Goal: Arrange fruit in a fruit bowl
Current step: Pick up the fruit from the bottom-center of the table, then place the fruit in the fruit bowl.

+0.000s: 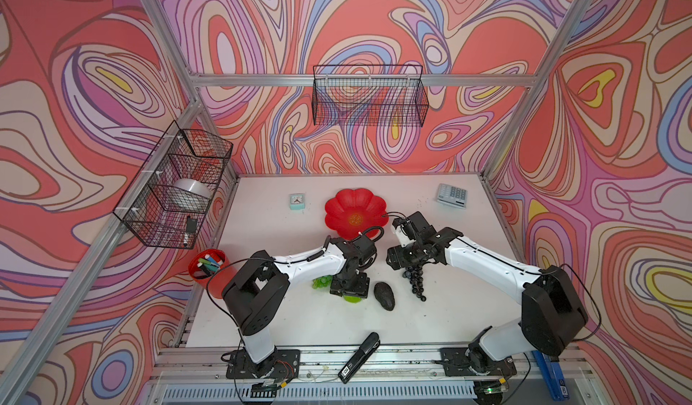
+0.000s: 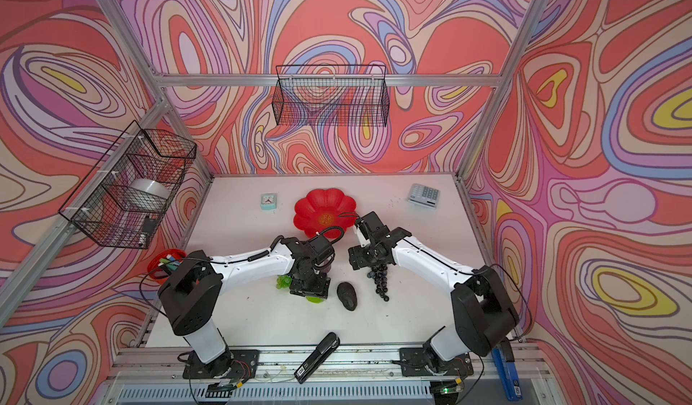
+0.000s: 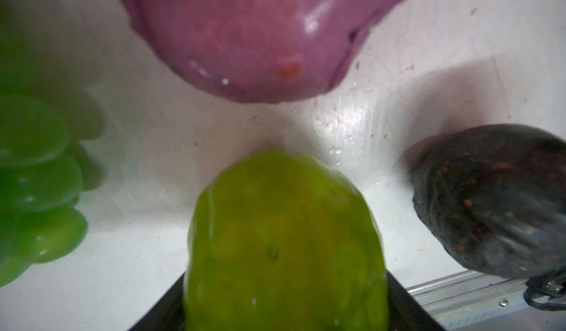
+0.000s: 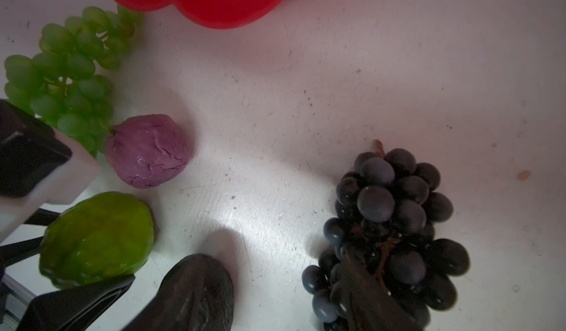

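Left gripper [image 1: 347,290] points straight down over the lime-green ball [image 3: 281,246], one jaw on each side of it. In the right wrist view both jaws look to be against its skin, but I cannot tell whether they truly clamp it, and the ball sits on the table [image 1: 299,309]. The coming move, I judge, turns on the line to the fruit bowl [image 1: 348,204]. It lies straight up the frame from this gripper in both top views, empty, with the small purple fruit [image 4: 147,152] between ball and bowl. Lifting before carrying up-frame would clear it. Right gripper [image 1: 410,262] hovers over the upper end of the dark grape bunch [image 4: 395,222], whose long axis runs upper left to lower right; its jaws are open. In the top views the green grape bunch [image 4: 70,69] lies left of the ball and the avocado [image 1: 384,296] right of it, both outside the bowl.
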You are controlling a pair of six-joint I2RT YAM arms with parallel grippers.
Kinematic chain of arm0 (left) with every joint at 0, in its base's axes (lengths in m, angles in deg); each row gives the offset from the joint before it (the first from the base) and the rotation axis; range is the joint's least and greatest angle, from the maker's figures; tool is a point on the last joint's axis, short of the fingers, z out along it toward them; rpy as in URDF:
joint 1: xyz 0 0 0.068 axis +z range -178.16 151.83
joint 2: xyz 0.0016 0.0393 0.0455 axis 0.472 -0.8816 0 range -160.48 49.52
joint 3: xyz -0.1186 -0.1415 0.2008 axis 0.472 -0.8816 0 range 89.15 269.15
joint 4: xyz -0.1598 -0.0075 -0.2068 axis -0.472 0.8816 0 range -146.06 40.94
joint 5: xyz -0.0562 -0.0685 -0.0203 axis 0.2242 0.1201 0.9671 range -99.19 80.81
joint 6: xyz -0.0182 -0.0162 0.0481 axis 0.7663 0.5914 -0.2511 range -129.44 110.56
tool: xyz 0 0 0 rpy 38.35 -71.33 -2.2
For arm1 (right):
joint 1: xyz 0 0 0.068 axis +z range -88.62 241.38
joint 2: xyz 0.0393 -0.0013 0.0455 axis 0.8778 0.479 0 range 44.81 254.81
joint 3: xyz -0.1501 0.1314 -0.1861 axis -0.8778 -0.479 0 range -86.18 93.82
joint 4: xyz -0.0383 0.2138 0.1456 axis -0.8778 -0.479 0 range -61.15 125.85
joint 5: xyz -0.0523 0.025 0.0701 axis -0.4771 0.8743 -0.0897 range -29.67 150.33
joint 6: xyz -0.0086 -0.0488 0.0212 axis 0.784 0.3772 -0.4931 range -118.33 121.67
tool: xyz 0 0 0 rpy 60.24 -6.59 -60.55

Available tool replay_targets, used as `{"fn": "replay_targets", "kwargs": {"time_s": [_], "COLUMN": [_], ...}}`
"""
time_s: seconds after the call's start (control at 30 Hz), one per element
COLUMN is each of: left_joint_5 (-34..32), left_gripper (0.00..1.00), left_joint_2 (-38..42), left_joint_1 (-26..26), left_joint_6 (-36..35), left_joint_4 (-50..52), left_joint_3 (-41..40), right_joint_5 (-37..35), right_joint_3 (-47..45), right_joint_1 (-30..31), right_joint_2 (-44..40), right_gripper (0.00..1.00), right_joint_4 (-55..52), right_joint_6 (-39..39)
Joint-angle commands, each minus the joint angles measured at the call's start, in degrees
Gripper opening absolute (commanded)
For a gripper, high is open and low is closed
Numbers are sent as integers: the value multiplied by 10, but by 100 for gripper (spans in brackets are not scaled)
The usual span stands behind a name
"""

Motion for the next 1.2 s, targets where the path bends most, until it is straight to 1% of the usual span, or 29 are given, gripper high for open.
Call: {"fn": "replay_targets", "kwargs": {"time_s": [0.0, 0.07, 0.13, 0.17, 0.3, 0.4, 0.5, 0.57, 0.67, 0.87, 1.0, 1.07, 1.17], "left_joint_5": [-9, -8, -3, -2, -2, -5, 14, 25, 20, 4, 17, 11, 13], "left_gripper": [51, 50, 45, 44, 44, 45, 45, 45, 44, 44, 44, 43, 43], "left_joint_2": [9, 18, 32, 39, 80, 92, 78, 63, 17, -153, -265, -310, -358], "left_joint_1": [-3, -4, -4, -4, -3, 7, 39, 63, 93, 141, 179, 189, 200], "left_joint_6": [1, -3, -9, -9, -19, -44, -81, -99, -119, -181, -194, -197, -196], "left_joint_4": [-8, -2, 4, 10, 59, 113, 162, 175, 166, 219, 252, 260, 260], "left_joint_3": [-12, -12, -12, -12, 11, 62, 138, 184, 258, 498, 636, 692, 747], "right_joint_5": [0, 1, 1, 1, -3, 10, 26, 29, 27, 24, 22, 24, 27], "right_joint_3": [-3, -1, 2, 3, 11, 11, 10, 19, 26, 34, 29, 29, 31], "right_joint_1": [-2, -2, -2, -2, -3, -8, -11, -13, -14, -14, -15, -14, -15], "right_joint_2": [-13, -12, -11, -10, -13, -18, -23, -19, -15, -19, -22, -21, -18], "right_gripper": [73, 73, 73, 73, 73, 73, 73, 73, 72, 72, 72, 72, 71], "right_joint_4": [-1, 0, -1, -1, -6, 1, 11, 3, 6, 3, 2, 6, 8], "right_joint_6": [2, 2, 3, 4, 6, 1, -9, -5, 1, -2, -2, -5, -6]}}
